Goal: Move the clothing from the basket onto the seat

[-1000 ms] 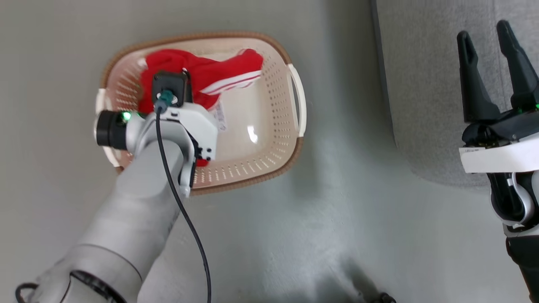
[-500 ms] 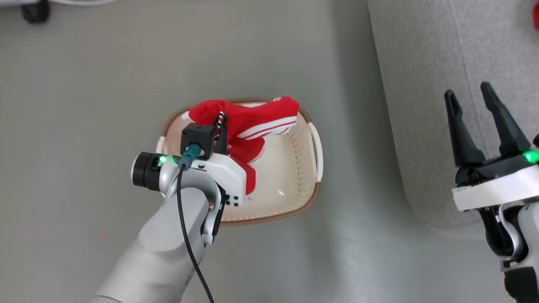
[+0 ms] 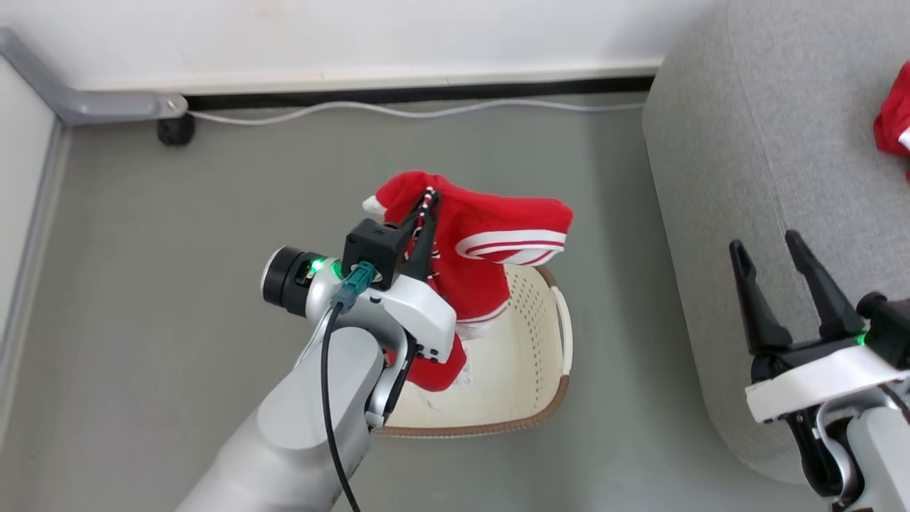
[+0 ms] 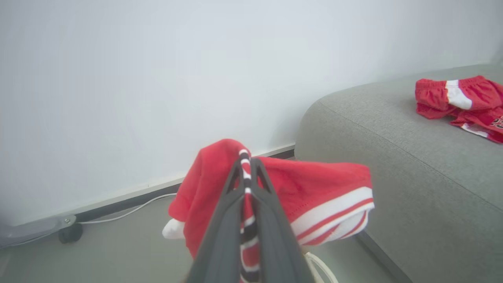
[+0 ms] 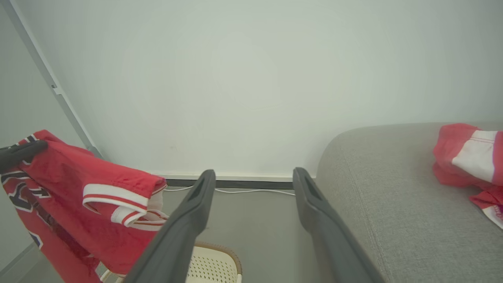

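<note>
The left claw [image 3: 429, 203] pinches the striped trim of the red jersey [image 3: 498, 235], which hangs from it above the basket [image 3: 530, 341] just below. The jersey's dark white-edged lettering, seen in the right wrist view, is too folded to read. The right claw [image 3: 764, 245] is spread and empty beside the seat [image 3: 768, 142], and to its right a second red garment [image 3: 892, 117] lies on the seat
</note>
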Controlling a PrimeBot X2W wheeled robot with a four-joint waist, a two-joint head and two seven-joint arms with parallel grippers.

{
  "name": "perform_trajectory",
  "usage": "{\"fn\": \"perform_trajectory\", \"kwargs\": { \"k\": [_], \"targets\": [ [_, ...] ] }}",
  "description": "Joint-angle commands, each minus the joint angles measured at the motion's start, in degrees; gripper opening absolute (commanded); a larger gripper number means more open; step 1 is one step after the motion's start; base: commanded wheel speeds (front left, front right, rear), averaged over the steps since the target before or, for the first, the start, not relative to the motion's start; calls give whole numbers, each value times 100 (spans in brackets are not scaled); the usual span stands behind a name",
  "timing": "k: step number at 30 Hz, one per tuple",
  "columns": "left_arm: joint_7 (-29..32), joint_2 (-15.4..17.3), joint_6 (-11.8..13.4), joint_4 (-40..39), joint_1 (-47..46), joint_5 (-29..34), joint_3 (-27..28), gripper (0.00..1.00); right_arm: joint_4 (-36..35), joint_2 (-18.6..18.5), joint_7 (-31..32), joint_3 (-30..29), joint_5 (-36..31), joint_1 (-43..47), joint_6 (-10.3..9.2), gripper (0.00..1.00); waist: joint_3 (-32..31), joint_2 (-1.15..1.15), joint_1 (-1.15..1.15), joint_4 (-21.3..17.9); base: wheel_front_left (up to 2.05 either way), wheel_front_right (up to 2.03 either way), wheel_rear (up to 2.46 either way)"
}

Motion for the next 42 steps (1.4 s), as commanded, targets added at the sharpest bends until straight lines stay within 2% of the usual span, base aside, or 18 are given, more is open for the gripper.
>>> {"fn": "perform_trajectory", "kwargs": {
  "k": [1, 12, 20, 24, 28, 32, 37, 42],
  "targets": [
    [-60, 61, -36, -239, -151, 63, 146, 0, -79, -59, -34, 77, -51, 93, 8, 100, -196, 0, 0, 104, 0, 0, 0],
    [14, 90, -207, -893, -709, 308, 38, 0, 112, 91, -34, 95, -98, 290, 8, 100, -457, 0, 0, 148, 0, 0, 0],
    [232, 203, -186, -1294, -962, 330, 50, 0, 150, 128, -34, 174, -72, 298, 8, 100, -464, 0, 0, 109, 0, 0, 0],
    [299, 224, -162, -1457, -1014, 342, 25, 0, 42, 136, -34, 406, -7, 216, 8, 100, -414, 0, 0, 94, 0, 0, 0],
    [315, 214, -149, -1514, -1014, 310, 7, 0, -119, 18, -34, 925, 87, 49, 8, 100, -364, 0, 0, 83, 0, 0, 0],
    [315, 184, -155, -1524, -1065, 279, -44, 0, -226, -275, -34, 1611, 183, -265, 8, 100, -289, 0, 0, 108, 0, 0, 0],
    [281, 141, -178, -1494, -1171, 237, -116, 0, -136, -679, -34, 2628, 333, -845, 8, 100, -223, 0, 0, 181, 0, 0, 0],
    [240, 99, -206, -1461, -1259, 174, -254, 0, -4, -889, -34, 3318, 437, -1519, 8, 100, -179, 0, 0, 308, 0, 0, 0]
  ]
}}
